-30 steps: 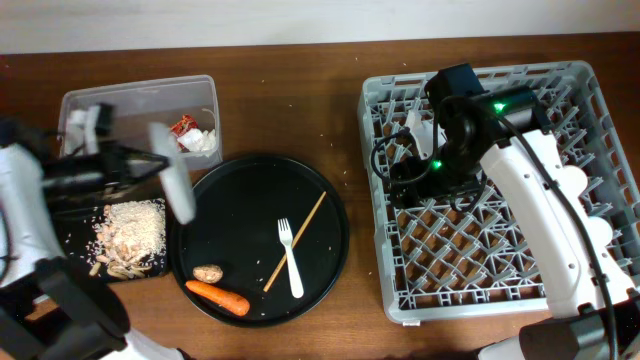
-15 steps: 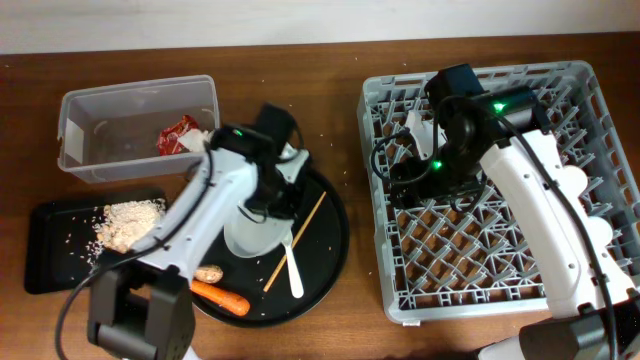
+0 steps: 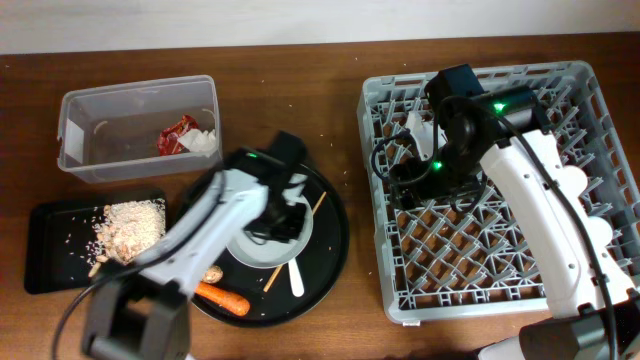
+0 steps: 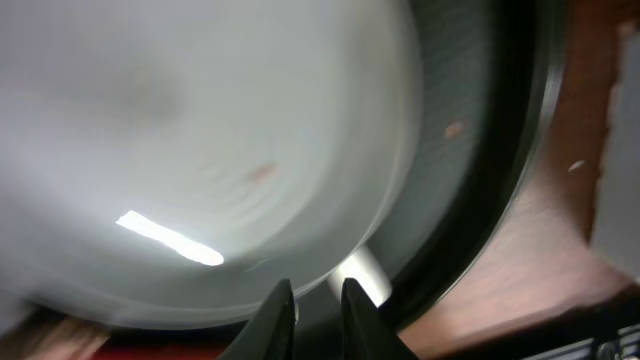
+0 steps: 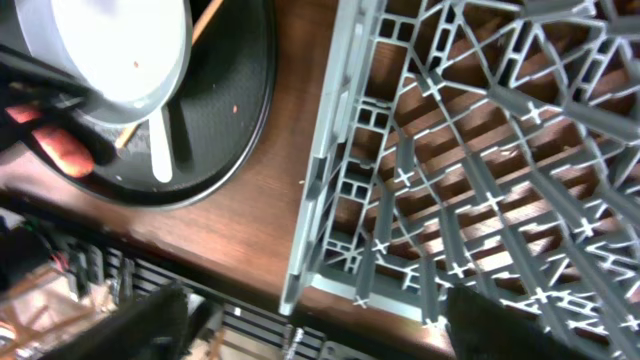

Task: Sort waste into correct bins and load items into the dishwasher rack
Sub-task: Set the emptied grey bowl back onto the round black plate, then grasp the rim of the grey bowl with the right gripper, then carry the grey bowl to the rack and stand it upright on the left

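The left end effector [image 4: 313, 300] has its two fingers pressed close together at the rim of the wide pale-grey bowl [image 3: 255, 245], but I judge it is opening to let go of that rim. The bowl is over the middle of the round black tray [image 3: 330, 250], on the left half of the worktop [image 3: 350, 60]. I cannot tell whether the bowl rests on the tray or hangs just above it. It looks empty in the left wrist view, only a few small specks inside. The bowl is round, so it has no long axis. What matters is the direction: the dishwasher rack [image 3: 470, 260] lies to the right of this end effector, across a strip of bare worktop. I think the next move is for the left end effector to leave the bowl and the right one to take it. The right end effector [image 3: 398, 178] hovers over the far-left part of the rack, and its fingers look spread and hold nothing. It is nearer to the rack, but the bowl is with the left arm. The white fork [image 3: 295, 277] lies partly under the bowl, its handle pointing to the near side, and the orange carrot [image 3: 222, 297] is at the near-left edge of the tray.
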You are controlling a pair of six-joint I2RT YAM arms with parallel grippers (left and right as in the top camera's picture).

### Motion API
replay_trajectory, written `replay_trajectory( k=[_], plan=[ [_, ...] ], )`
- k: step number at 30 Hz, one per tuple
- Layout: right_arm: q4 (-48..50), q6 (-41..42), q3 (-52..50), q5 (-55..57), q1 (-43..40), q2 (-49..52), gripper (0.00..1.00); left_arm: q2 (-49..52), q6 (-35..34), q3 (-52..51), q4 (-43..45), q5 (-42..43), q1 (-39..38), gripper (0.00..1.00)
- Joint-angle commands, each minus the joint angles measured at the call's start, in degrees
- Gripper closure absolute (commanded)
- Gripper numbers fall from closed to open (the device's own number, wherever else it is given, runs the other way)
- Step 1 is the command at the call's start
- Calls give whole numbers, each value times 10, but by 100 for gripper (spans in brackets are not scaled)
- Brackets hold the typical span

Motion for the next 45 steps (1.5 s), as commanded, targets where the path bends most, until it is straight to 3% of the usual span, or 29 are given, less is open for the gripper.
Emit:
replay_trajectory(
  k=[1, 3, 4, 5, 8, 11, 13, 15, 17, 24, 27, 29, 33, 39, 44, 45],
  plan=[
    [11, 0, 1, -7, 1, -3, 2, -93, -5, 21, -53, -63, 82, 83],
    [42, 0, 1, -60, 1, -3, 2, -136, -5, 21, -78, -63, 156, 82],
    [57, 1, 1, -98, 4, -3, 1, -157, -5, 21, -89, -63, 207, 77],
    [68, 6, 1, -106, 14, -2, 1, -170, -6, 21, -97, -63, 245, 63],
    [101, 55, 1, -55, 81, 11, 4, -185, -5, 21, -123, -61, 354, 50],
    [126, 107, 0, 14, 151, 59, 4, -185, -8, 20, -133, -56, 435, 47],
    [152, 118, 0, 16, 189, 111, 9, -185, -14, 20, -133, -50, 468, 39],
    [174, 151, 0, 25, 205, 154, 15, -185, -14, 20, -133, -50, 473, 38],
    [208, 186, 0, 25, 218, 214, 27, -185, -14, 20, -133, -50, 473, 38],
    [248, 211, 0, 15, 224, 304, 47, -185, -14, 19, -132, -50, 473, 38],
    [252, 211, 0, 10, 230, 317, 65, -185, -14, 19, -131, -50, 473, 38],
    [252, 211, 0, 9, 230, 317, 84, -185, -14, 18, -131, -50, 473, 38],
    [251, 211, 0, 8, 230, 317, 96, -185, -14, 18, -132, -50, 473, 38],
    [202, 208, 50, 40, 197, 264, 96, -185, -14, 18, -131, -50, 473, 38],
    [74, 193, 164, 274, 133, 146, 96, -185, -14, 18, -129, -50, 473, 38],
    [63, 193, 170, 371, 120, 112, 96, -185, -14, 18, -128, -50, 473, 38]
  ],
)
